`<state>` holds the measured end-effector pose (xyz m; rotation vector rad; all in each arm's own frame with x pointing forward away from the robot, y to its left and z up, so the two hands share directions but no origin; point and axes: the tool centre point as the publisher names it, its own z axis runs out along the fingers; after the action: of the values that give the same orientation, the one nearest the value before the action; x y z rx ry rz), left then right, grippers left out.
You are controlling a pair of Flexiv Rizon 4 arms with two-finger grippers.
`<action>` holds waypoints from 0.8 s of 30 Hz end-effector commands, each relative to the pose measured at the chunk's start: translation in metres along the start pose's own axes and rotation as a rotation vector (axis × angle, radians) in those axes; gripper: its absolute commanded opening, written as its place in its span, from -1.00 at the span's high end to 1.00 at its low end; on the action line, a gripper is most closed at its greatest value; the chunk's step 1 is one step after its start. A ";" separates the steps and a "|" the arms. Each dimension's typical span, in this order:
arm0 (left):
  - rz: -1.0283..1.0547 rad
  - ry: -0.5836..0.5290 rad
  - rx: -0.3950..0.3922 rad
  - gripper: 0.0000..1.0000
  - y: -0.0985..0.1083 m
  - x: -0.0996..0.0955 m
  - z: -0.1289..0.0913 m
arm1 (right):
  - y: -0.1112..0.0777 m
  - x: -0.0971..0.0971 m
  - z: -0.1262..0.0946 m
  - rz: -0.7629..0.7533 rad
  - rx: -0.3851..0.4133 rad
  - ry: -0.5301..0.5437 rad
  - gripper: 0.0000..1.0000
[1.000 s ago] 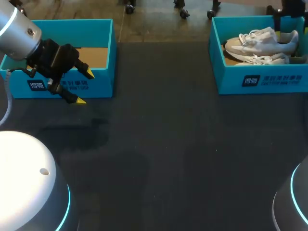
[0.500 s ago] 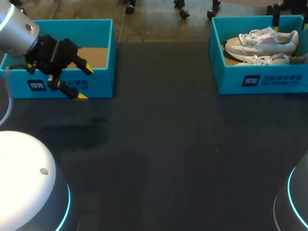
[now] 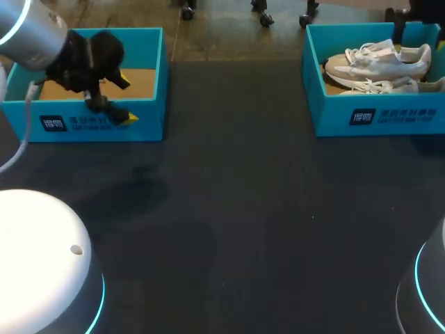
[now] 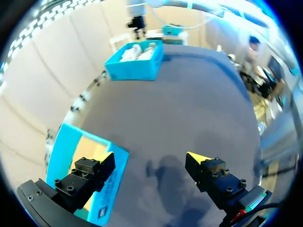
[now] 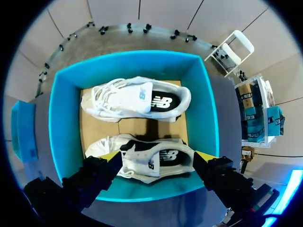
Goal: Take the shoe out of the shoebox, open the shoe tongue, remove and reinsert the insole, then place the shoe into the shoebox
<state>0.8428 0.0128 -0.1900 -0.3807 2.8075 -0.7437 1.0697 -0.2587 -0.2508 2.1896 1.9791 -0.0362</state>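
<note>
A: Where is the shoe?
B: The shoe [image 5: 142,165] is in the shoebox [image 5: 64,118]. It is right under the right end effector [image 5: 157,157], between its two yellow tips. A second shoe [image 5: 135,99] lies just ahead of it in the same box.
A: Is the end effector holding it?
B: No. Its fingers are spread wide and touch nothing. The left end effector [image 4: 151,158] is spread too and holds nothing. It has an empty box [image 4: 66,146] under one finger and the tabletop [image 4: 199,94] under the other.
A: What could go wrong?
B: I think the shoe sits very close to the box wall. If the fingers go down there, one may bump the wall and push the box. They could also catch the laces. Or they could pinch only the soft top, and the shoe would slip out.
</note>
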 end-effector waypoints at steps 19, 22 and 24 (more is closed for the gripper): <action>-0.823 -0.144 -0.402 -1.00 -0.023 -0.052 0.030 | -0.079 0.022 -0.048 -0.131 0.063 0.076 -1.00; -0.897 -0.137 -0.425 -1.00 -0.020 -0.055 0.032 | -0.092 0.028 -0.054 -0.133 0.064 0.084 -1.00; -0.952 -0.115 -0.412 -1.00 -0.017 -0.057 0.030 | -0.103 0.033 -0.059 -0.131 0.059 0.095 -1.00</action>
<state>0.9018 0.0043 -0.2003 -1.4839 2.5562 -0.4579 0.9848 -0.2112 -0.2148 2.1478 2.2199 -0.0448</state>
